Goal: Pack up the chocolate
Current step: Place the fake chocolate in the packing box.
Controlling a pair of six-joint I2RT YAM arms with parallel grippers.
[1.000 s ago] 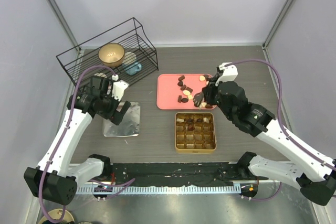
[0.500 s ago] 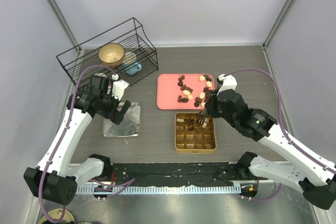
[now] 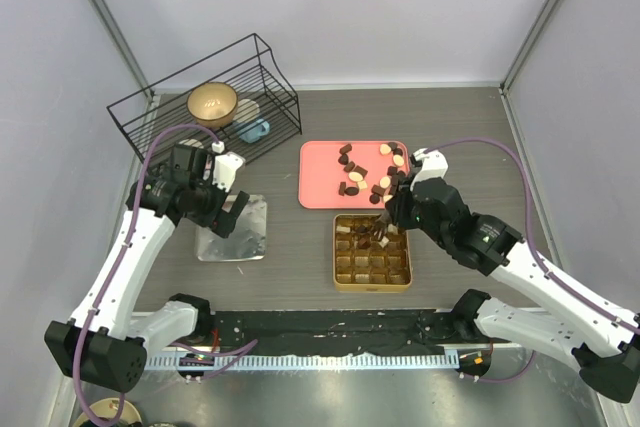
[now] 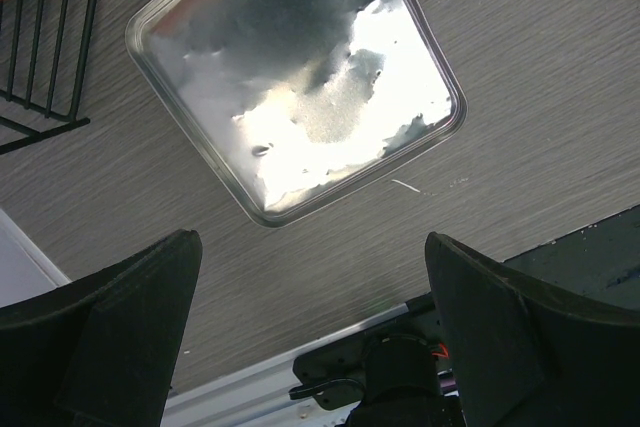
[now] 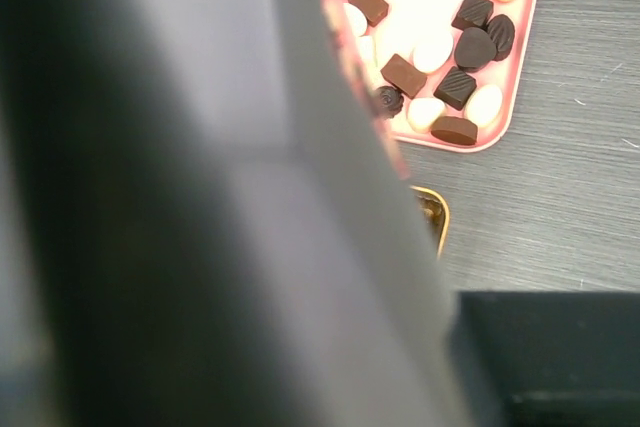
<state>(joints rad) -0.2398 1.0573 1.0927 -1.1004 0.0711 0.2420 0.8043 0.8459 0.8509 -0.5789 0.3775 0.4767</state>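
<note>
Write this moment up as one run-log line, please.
right gripper: over gold tin, grip unclear | left gripper: open above silver tray | chocolates: several on pink tray

The chocolate point(image 3: 346, 159) consists of small bite-sized pieces: mostly dark brown squares, hearts and ridged shapes, plus several cream ovals. Most lie loose and scattered over the right half of the pink tray point(image 3: 320, 175). A few sit in far-row cells of the gold tin point(image 3: 337, 257).
</note>
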